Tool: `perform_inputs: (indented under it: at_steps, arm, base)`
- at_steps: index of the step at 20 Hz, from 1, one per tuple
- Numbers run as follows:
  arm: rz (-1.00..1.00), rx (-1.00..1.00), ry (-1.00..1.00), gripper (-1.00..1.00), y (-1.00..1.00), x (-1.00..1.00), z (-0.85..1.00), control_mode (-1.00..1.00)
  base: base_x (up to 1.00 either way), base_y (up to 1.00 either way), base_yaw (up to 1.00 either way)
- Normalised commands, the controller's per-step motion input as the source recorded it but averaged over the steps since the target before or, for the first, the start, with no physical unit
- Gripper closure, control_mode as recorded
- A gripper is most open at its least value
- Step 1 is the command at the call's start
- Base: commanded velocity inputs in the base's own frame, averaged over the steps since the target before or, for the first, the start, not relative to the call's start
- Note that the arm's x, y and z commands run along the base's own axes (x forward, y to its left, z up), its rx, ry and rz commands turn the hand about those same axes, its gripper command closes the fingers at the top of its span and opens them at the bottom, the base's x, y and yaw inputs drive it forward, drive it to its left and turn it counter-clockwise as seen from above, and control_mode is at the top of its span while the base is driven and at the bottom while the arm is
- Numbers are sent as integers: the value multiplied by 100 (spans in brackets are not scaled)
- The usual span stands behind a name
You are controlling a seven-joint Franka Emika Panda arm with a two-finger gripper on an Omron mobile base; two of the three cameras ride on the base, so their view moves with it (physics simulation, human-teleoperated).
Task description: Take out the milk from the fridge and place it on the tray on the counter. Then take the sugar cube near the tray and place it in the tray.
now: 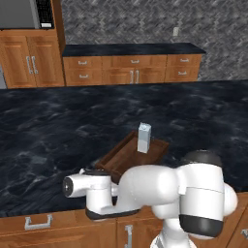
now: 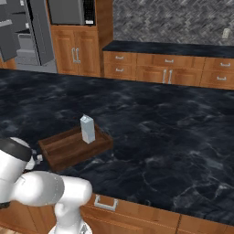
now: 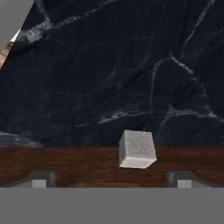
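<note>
The milk, a pale gabled carton, stands upright at the far end of the dark-brown wooden tray on the black counter. In the hand view my gripper is open, its fingertips wide apart by the tray's wood. The sugar cube, small and white, lies between and just beyond the tips, overlapping the wood and the marble. Whether it rests in the tray I cannot tell. My hand hangs beside the tray's left end.
The grey fridge stands with its door open at the far left. Wooden cabinets under a second counter line the back wall, and a microwave sits above. Drawer handles line the counter's front edge.
</note>
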Motion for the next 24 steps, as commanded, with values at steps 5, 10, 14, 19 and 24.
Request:
perform_inputs:
  at_steps: [5,10,14,19,24]
  arm:
    - [-7,-6,3,-100,19,29,-27,-100]
    - [-8,-6,5,-100,35,26,-33,-100]
    - [-8,-6,3,-100,34,23,-29,-100]
    - [-7,-3,2,100,20,5,-32,-100]
    - [-7,-2,0,100,10,-6,-12,-100]
  base:
    - [0,0,0]
    - [0,0,0]
    - [0,0,0]
    - [0,0,0]
    - [0,0,0]
